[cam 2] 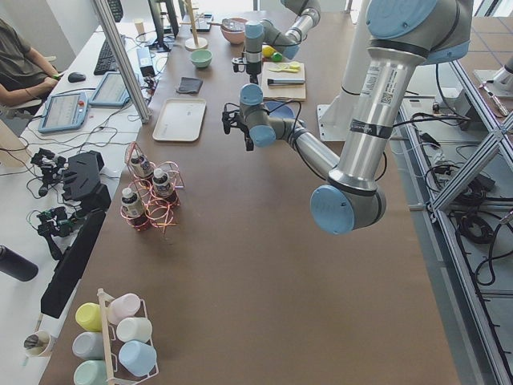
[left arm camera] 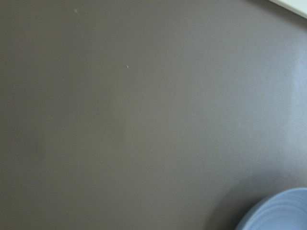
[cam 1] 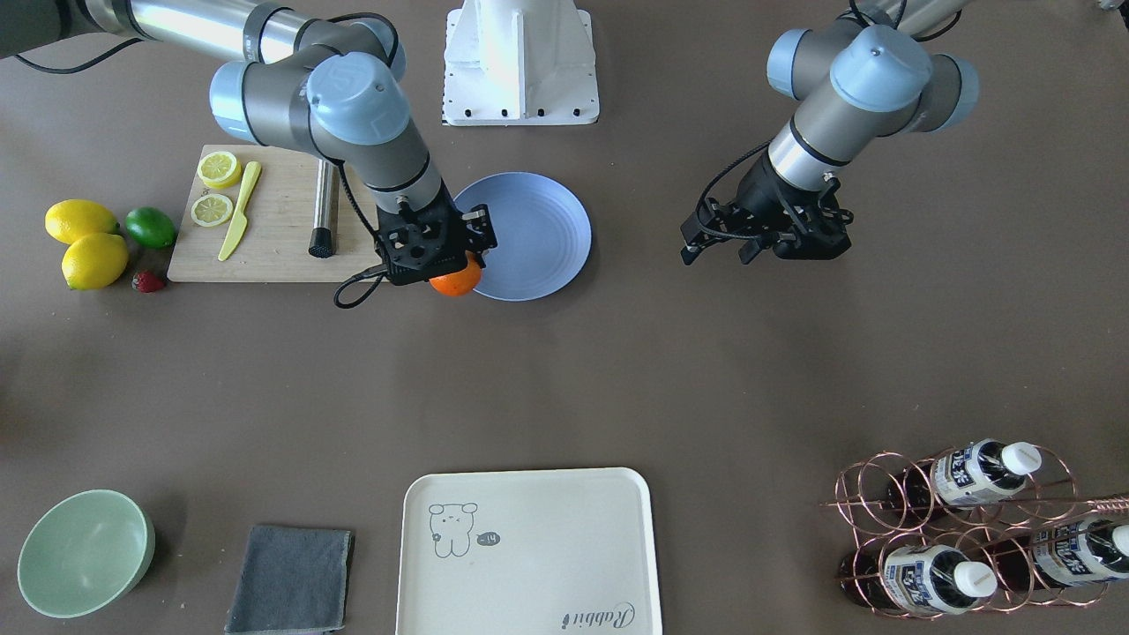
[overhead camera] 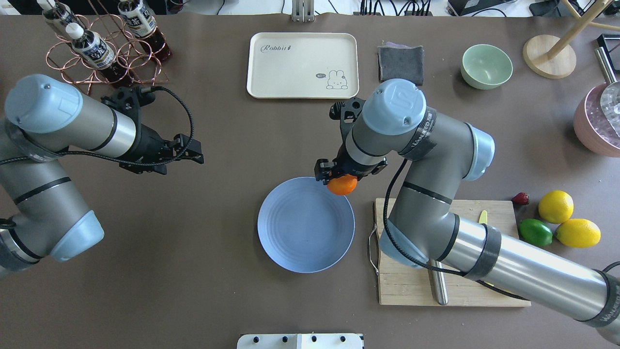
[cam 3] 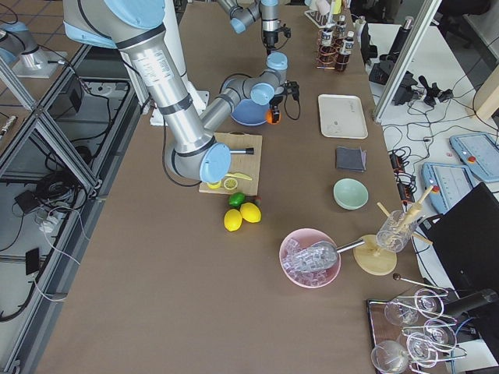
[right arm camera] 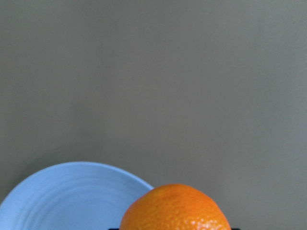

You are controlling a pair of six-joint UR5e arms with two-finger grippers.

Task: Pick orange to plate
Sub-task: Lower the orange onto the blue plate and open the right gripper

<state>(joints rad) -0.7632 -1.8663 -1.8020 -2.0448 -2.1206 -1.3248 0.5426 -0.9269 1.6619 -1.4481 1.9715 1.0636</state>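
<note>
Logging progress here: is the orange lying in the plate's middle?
No: the right end effector holds the orange at the edge of the plate, whose middle is bare.

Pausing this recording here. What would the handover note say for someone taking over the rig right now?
Right gripper: shut on the orange, held at the plate's far rim, not yet over its middle.
Left gripper: open, empty, off to the side.
Done: orange picked up.
Left: move it inward over the plate, lower, release.
</note>
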